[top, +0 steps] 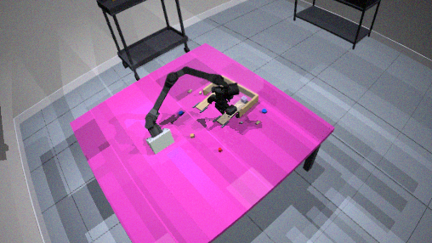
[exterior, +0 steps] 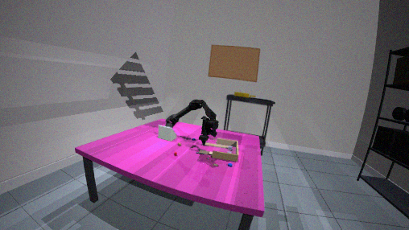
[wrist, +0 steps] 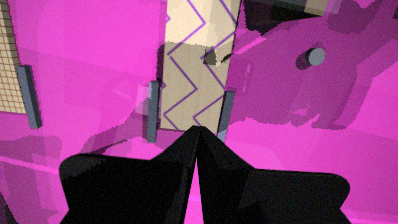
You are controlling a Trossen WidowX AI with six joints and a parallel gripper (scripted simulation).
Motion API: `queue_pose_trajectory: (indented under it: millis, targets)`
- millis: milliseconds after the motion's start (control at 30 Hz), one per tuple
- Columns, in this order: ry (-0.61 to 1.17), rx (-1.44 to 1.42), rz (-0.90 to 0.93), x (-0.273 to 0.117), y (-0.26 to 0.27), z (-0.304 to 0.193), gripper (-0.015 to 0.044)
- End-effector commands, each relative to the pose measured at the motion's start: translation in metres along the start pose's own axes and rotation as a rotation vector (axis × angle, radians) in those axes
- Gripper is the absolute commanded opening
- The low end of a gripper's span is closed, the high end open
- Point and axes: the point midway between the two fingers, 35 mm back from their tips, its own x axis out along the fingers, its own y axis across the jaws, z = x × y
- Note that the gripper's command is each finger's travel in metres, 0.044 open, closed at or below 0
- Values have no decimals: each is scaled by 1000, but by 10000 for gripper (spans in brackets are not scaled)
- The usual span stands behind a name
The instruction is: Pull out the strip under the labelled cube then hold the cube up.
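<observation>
My gripper is shut and empty, pointing down. In the wrist view its tips overlap the near end of the zigzag strip, a pale strip with purple zigzags between two short grey rails. A grid-patterned strip lies to the left of it. Both strips stick out of the open side of a low wooden tray. One pale lilac cube shows inside the tray, at the zigzag strip's far end. The other cube is hidden by the arm; no label is readable.
A grey cylinder and a tan block lie right of the zigzag strip. A blue disc is beside the tray. Another blue piece, an orange block and a red piece lie towards the arm's base.
</observation>
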Motion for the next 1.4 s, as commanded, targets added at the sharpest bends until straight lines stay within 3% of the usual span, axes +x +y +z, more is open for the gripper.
queue_pose_trajectory:
  millis: [0,933,1367]
  targets:
    - [3,8,6,9,1,-2,0]
    - [2,8,9,55,5,-2,0]
    - [2,8,9,56,6,-2,0]
